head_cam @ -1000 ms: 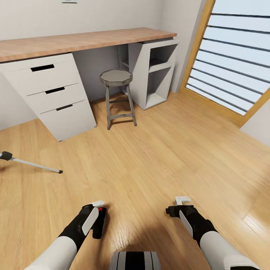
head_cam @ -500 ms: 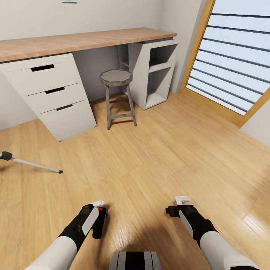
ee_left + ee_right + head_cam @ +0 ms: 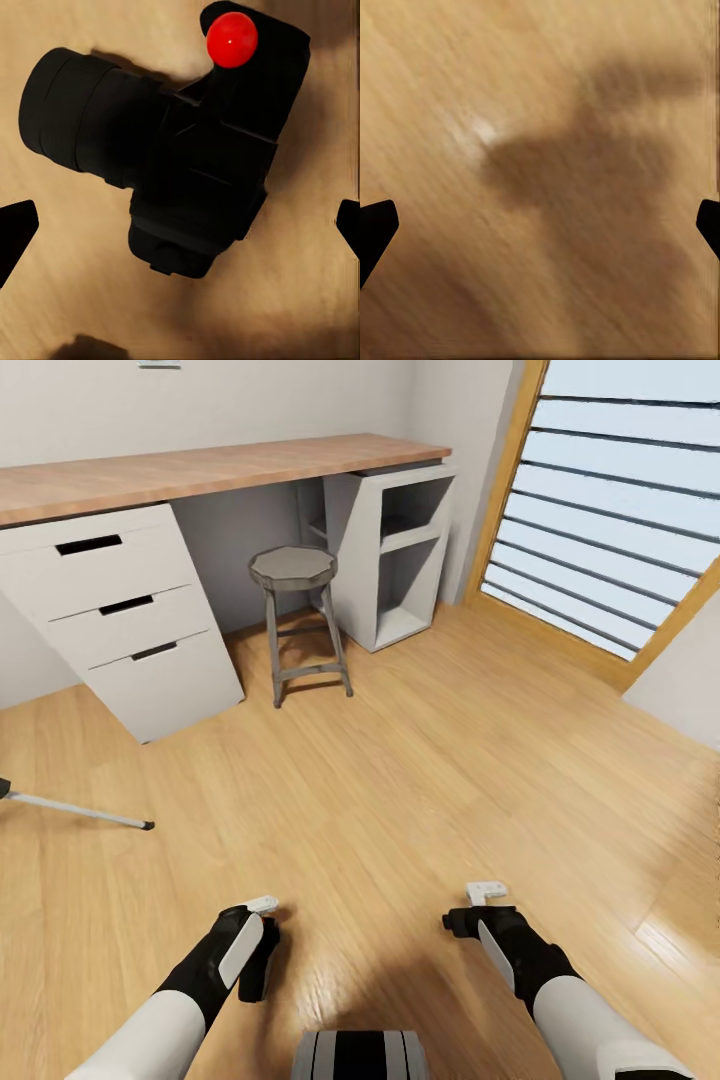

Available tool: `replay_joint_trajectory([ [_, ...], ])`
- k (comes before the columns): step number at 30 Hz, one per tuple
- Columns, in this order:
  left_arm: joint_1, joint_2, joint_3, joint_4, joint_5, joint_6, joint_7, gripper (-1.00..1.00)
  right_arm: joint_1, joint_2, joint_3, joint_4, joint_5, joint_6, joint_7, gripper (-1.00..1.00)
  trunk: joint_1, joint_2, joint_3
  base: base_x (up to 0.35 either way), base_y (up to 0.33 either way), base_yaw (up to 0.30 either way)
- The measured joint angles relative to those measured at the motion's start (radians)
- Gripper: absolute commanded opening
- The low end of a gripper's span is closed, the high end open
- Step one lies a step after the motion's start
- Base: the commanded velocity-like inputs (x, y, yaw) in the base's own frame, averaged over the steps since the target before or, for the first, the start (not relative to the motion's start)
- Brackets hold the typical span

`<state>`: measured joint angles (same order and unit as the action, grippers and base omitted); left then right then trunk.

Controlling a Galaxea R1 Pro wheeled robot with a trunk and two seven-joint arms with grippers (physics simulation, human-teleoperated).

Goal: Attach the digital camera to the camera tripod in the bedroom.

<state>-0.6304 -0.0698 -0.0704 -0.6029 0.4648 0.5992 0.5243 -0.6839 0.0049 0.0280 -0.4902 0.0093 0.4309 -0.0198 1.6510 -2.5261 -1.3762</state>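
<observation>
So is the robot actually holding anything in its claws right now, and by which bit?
Nothing is held. The left gripper is open above the digital camera, fingertips clear of it; the right gripper is open over bare floor.

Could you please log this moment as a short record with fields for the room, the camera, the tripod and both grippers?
room: wood plank floor, wood-topped desk with white drawers, grey stool
digital camera: black, red button, lying on the floor below the left gripper
camera tripod: one leg visible on the floor at far left
left gripper: open, fingers either side of the camera
right gripper: open, empty

head: high, fwd-down | wrists: close, facing floor (image 3: 540, 150)
</observation>
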Motion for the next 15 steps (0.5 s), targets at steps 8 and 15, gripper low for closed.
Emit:
replay_joint_trajectory([
  [8,0.0,0.0,0.0,0.016,-0.016,0.0,0.0,1.0,0.0,0.002,0.001,0.001,0.0,0.0,-0.002,1.0,0.0,0.0,0.0,0.0,0.0,-0.046],
  [15,0.0,0.0,0.0,0.02,-0.031,0.0,0.0,1.0,0.0,0.003,0.001,0.001,0.0,-0.001,-0.001,1.0,0.0,0.0,0.0,0.0,0.0,-0.008],
])
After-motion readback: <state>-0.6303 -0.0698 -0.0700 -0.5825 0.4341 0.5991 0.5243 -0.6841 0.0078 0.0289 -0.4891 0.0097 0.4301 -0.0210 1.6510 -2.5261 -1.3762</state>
